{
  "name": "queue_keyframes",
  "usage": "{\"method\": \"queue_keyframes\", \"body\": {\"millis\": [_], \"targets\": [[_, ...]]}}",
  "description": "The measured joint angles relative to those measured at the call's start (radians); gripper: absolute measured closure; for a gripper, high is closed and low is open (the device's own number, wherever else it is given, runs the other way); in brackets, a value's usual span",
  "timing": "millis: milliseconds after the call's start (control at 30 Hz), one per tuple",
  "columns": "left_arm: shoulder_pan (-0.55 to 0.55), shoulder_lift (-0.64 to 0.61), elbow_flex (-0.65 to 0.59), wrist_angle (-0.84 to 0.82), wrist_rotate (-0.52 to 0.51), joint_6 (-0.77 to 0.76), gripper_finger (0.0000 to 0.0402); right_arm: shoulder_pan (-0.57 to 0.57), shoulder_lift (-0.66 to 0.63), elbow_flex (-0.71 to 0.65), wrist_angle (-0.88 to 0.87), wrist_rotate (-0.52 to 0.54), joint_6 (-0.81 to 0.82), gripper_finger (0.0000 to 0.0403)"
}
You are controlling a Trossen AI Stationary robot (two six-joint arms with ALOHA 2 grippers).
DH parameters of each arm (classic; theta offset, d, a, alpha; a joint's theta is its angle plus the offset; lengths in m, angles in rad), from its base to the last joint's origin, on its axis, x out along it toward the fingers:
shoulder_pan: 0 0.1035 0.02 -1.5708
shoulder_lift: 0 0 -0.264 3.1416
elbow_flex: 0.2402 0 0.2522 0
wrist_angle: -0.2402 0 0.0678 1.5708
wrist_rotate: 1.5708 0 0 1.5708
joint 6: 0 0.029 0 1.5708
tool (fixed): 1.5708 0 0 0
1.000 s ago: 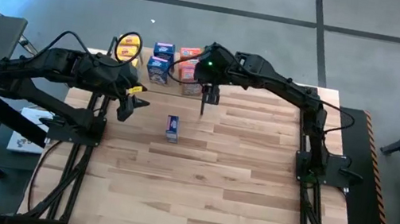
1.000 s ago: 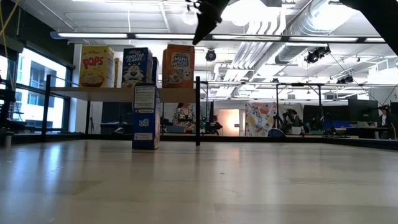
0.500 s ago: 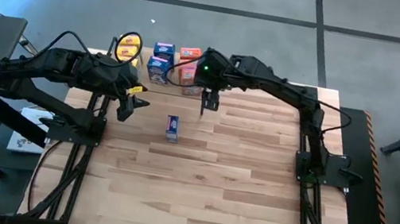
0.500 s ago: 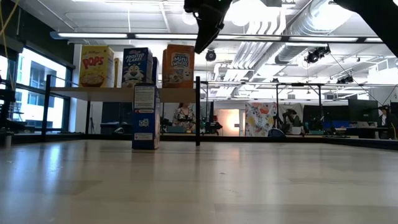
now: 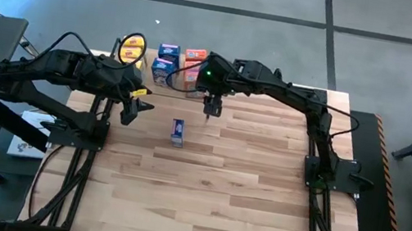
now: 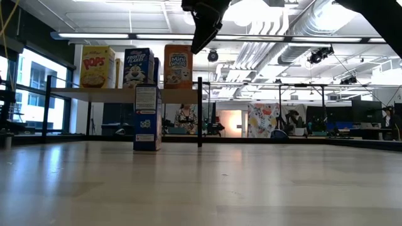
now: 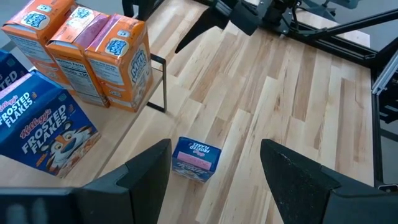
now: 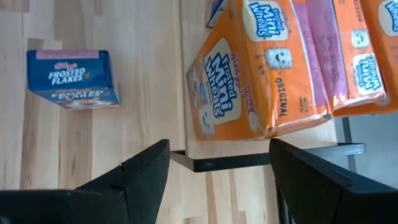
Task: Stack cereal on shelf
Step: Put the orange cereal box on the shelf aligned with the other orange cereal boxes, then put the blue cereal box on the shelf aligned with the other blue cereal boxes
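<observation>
since the earlier frames the right gripper (image 5: pixel 211 110) has come down a little and moved slightly out from the shelf (image 5: pixel 194 86); in the high view it now hangs just off the shelf's 4 o'clock corner. in the low view the orange box (image 6: pixel 178 66) beside it shows a narrower face than before, and the arm's dark tip sits a little more to the 9 o'clock side. the left gripper (image 5: pixel 134 107) and the lone blue box (image 5: pixel 178 132) have not shifted.

left to right: the left gripper hovers above the table at the shelf's 8 o'clock side, fingers (image 7: pixel 297 174) parted about halfway and holding nothing. at its 3 o'clock the lone blue box stands upright on the table, long axis vertical, its pink-edged top flap up, well apart from both grippers. on the shelf toward 12 o'clock stand the yellow boxes (image 5: pixel 133 48), the blue boxes (image 5: pixel 167 59) and the orange boxes (image 5: pixel 192 62), all upright with long axes vertical and printed fronts facing 6 o'clock, as the low view shows. the right gripper is spread wide and empty, its fingers (image 8: pixel 317 180) framing the nearest orange box (image 8: pixel 249 81) at the shelf edge without touching it.
</observation>
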Motion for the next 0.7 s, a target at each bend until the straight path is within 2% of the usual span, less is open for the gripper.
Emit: {"method": "queue_keyframes", "body": {"millis": [333, 567, 700], "targets": [[0.000, 0.000, 0.000, 0.000, 0.000, 0.000, 0.0163, 0.004, 0.014, 0.000, 0.012, 0.000, 0.015, 0.0134], [0.000, 0.000, 0.000, 0.000, 0.000, 0.000, 0.0163, 0.028, 0.014, 0.001, 0.007, 0.121, 0.015, 0.0134], [0.000, 0.000, 0.000, 0.000, 0.000, 0.000, 0.0163, 0.039, 0.011, 0.001, -0.029, 0.128, -0.003, 0.0134]]}}
